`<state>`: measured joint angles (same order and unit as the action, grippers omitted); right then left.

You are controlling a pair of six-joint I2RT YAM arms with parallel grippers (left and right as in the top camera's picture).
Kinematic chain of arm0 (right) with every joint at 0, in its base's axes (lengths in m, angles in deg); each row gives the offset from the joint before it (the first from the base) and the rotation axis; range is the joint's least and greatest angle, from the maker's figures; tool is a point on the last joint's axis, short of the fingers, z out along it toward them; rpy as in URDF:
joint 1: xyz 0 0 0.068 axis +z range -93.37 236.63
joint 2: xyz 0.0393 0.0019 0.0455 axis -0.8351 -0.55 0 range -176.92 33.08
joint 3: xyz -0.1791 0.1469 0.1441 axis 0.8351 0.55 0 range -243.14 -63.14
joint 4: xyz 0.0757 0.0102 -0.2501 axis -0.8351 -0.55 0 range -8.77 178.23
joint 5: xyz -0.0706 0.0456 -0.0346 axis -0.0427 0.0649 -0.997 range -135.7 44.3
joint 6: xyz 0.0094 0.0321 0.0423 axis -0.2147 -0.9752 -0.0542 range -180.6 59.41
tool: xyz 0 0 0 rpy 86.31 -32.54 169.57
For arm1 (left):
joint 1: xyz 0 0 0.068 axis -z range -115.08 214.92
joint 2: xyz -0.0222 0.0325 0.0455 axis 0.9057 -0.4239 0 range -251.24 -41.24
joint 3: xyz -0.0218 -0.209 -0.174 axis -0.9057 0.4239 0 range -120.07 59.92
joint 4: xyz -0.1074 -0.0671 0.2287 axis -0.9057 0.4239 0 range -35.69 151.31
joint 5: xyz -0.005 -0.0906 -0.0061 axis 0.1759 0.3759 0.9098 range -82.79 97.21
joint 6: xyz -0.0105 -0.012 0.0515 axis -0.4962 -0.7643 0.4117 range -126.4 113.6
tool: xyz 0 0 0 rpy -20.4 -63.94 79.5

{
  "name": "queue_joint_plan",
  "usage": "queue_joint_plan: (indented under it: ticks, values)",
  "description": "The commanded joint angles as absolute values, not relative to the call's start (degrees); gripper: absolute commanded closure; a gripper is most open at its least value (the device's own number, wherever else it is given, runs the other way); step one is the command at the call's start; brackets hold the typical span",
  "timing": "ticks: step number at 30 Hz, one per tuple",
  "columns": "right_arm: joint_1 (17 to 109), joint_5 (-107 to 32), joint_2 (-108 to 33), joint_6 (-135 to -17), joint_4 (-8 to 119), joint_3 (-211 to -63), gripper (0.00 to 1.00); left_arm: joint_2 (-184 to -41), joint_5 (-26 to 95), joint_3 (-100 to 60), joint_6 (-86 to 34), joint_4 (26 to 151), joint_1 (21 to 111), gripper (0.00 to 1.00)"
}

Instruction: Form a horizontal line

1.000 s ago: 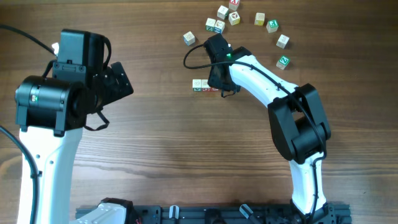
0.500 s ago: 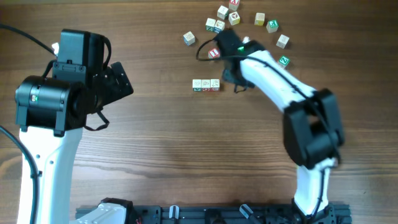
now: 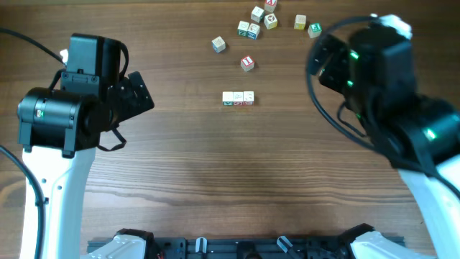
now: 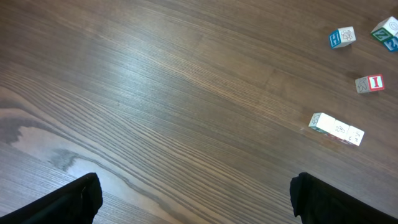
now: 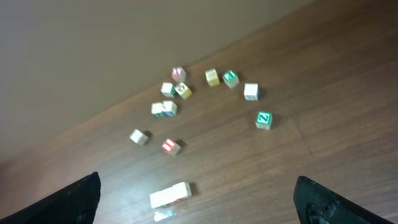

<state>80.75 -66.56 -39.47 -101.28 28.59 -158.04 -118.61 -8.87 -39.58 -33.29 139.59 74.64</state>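
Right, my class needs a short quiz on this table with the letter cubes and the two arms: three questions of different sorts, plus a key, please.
1. True or false: the right gripper is gripping a cube.
2. The loose cube nearest the horizontal line bears a mark in: A green, B red, C black.
3. How many cubes, joined side to side, make up the horizontal line?
Key: 1 false, its jaws stand open and empty; 2 B; 3 three.
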Motion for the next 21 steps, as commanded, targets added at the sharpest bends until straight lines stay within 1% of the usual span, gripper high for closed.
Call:
queue_joint_plan:
  ticks: [1,4,9,14,17,19,21]
  values:
    - [80.92,-67.5,-37.11,-101.26,28.35,-158.67,0.01,-118.61,-9.55,-39.73,-33.84,139.46,74.29,0.0]
    - [80.92,-67.7,-37.31,-101.13,27.48,-158.65,0.01,-118.61,-9.57,-39.73,-33.84,139.46,74.29,0.0]
    - [80.86,-76.88,-35.74,-101.11,26.78,-158.65,0.0,-118.61,-9.55,-39.73,-33.86,139.46,74.29,0.0]
    - [80.86,-79.37,-31.23,-100.58,28.07,-158.39,0.0,-118.61,-9.57,-39.73,-33.84,139.46,74.29,0.0]
    - [78.7,-76.66,-28.22,-92.34,33.53,-155.72,0.0,-118.61,-9.57,-39.73,-33.86,139.46,74.29,0.0]
    - [74.8,-71.52,-24.59,-85.41,38.28,-151.63,0.0,-118.61,-9.57,-39.73,-33.84,139.46,74.29,0.0]
    - [70.76,-66.06,-20.24,-81.48,43.37,-146.19,0.0,-118.61,-9.57,-39.73,-33.84,139.46,74.29,0.0]
